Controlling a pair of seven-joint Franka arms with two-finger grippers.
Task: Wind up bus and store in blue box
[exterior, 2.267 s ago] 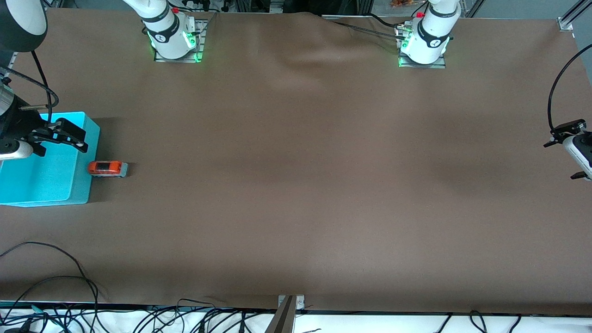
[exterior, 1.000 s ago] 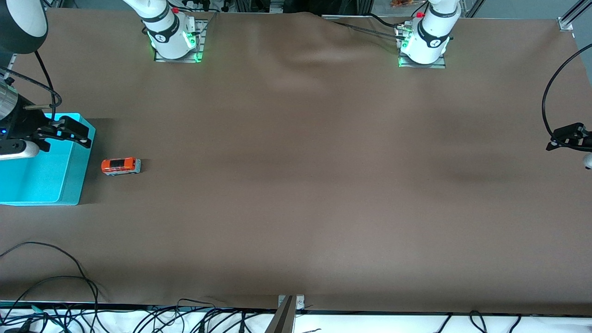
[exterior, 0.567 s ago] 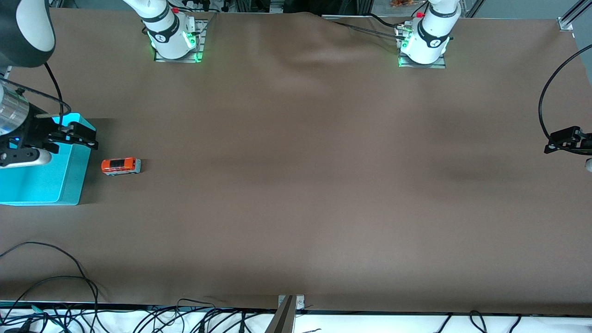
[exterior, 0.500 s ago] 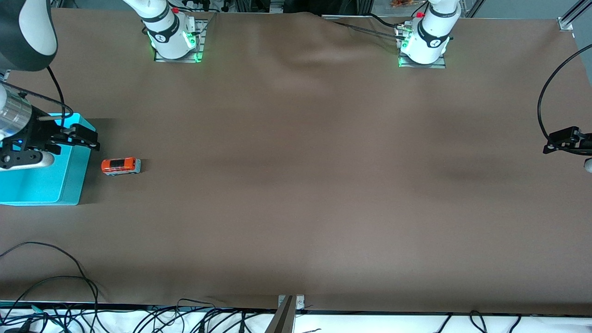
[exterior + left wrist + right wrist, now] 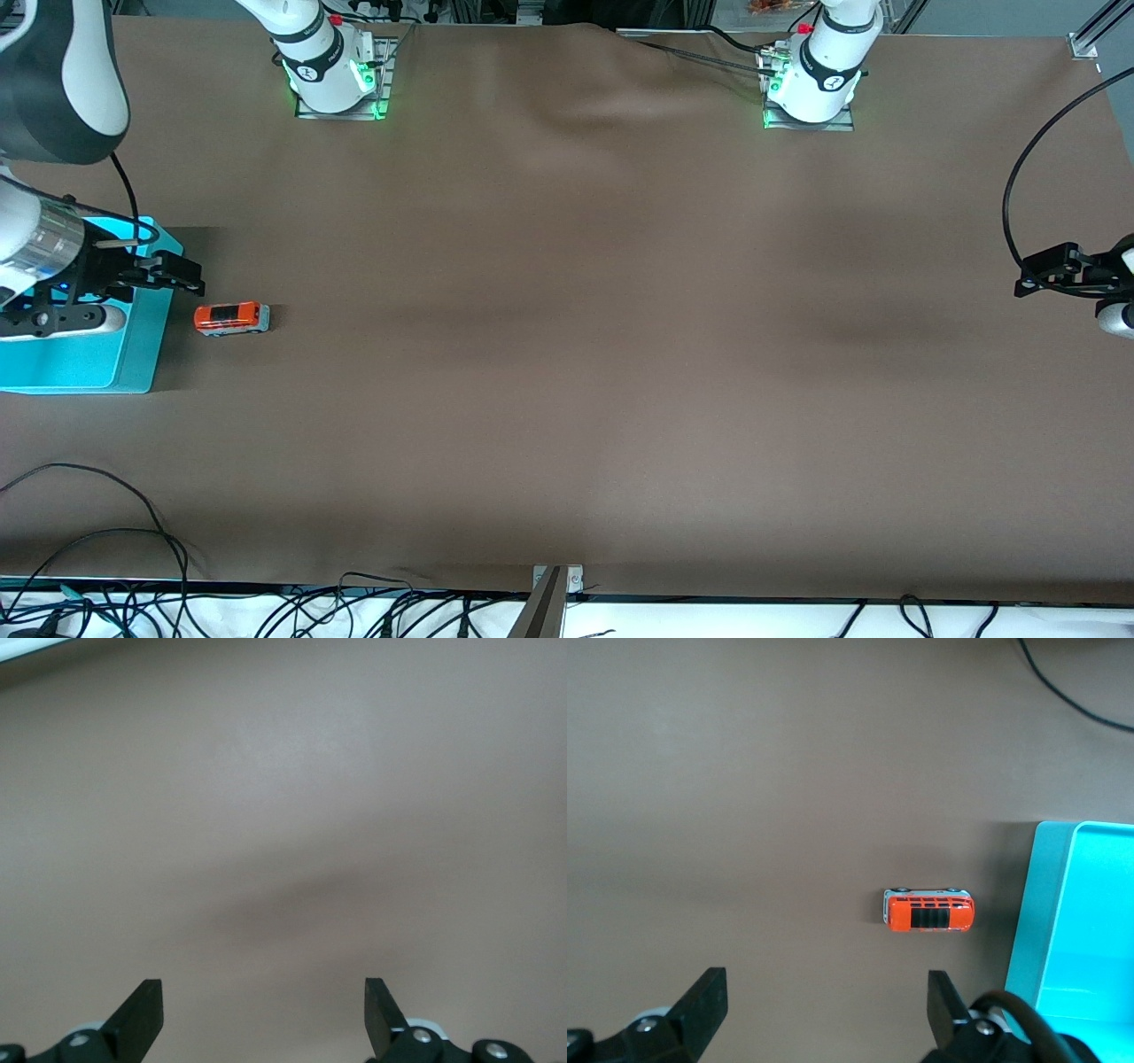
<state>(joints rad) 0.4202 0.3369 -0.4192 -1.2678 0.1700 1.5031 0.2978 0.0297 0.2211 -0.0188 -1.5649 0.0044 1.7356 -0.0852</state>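
The small orange-red toy bus [image 5: 231, 317] stands on its wheels on the brown tabletop [image 5: 567, 354], just beside the bright turquoise open-top plastic box [image 5: 133, 354] at the right arm's end. The right hand [image 5: 182, 276] hovers over the box's edge, fingers apart and empty. The left hand [image 5: 1045, 273] waits over the left arm's end of the tabletop, fingers apart.

Brown-covered table [image 5: 567, 354] carrying a small orange bus [image 5: 231, 317] just beside the blue box [image 5: 133, 354], at the right arm's end.
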